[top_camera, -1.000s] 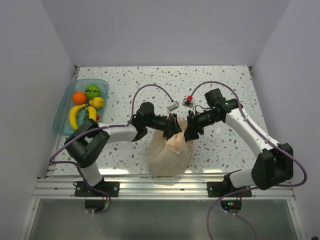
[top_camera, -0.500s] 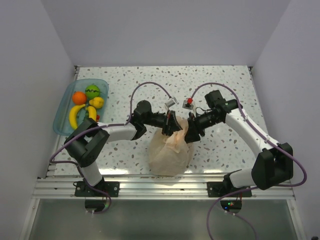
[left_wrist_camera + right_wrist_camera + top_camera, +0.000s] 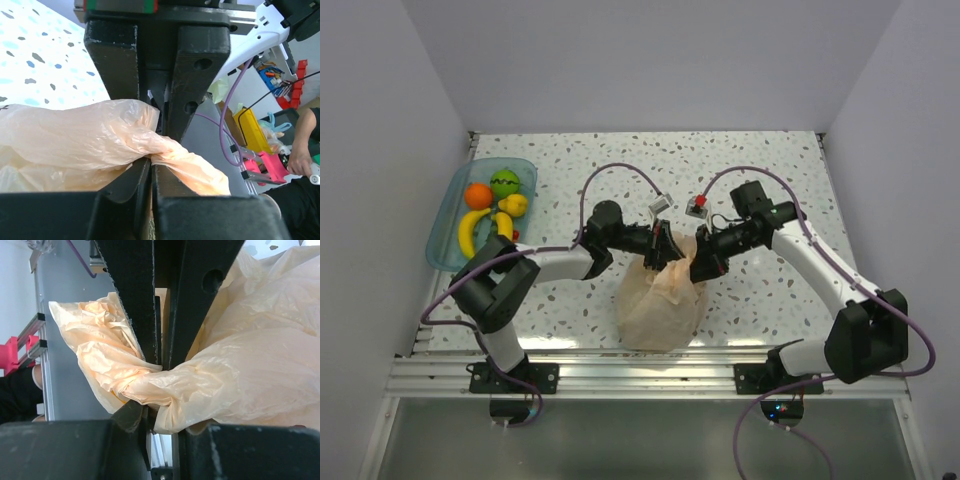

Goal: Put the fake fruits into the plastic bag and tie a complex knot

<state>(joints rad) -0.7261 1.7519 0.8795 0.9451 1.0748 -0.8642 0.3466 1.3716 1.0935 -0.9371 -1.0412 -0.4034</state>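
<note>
Two robot arms strained at the neck of a peach-orange plastic bag (image 3: 660, 305) near the front of the speckled counter (image 3: 770, 160), midway between their bases. In the second leading up to this moment the left hand (image 3: 658, 250) had crept back slightly, while the right hand (image 3: 704, 262) had barely moved. The two hands stood about as far apart as before.

Both wrist views showed each hand's jaws closed to a sliver, with a gathered twist of the thin plastic pinched between them. The left held one bunched handle and the right held the other. The body of the bag had not shifted and sat slumped and rounded below the hands.

The double grip looked like part of the tying stage. No finished knot could be made out, and the crossing of the handles lay hidden under the hands.

Well away at the left edge, a clear blue tray (image 3: 442, 215) held an orange (image 3: 477, 195), a green ball (image 3: 504, 182), yellow bananas (image 3: 470, 232) and a small yellow piece (image 3: 514, 205), none of them bagged. Whether any fruit lay inside the bag could not be told through the film. If the neck was being closed for good, those fruits risked being left out.
</note>
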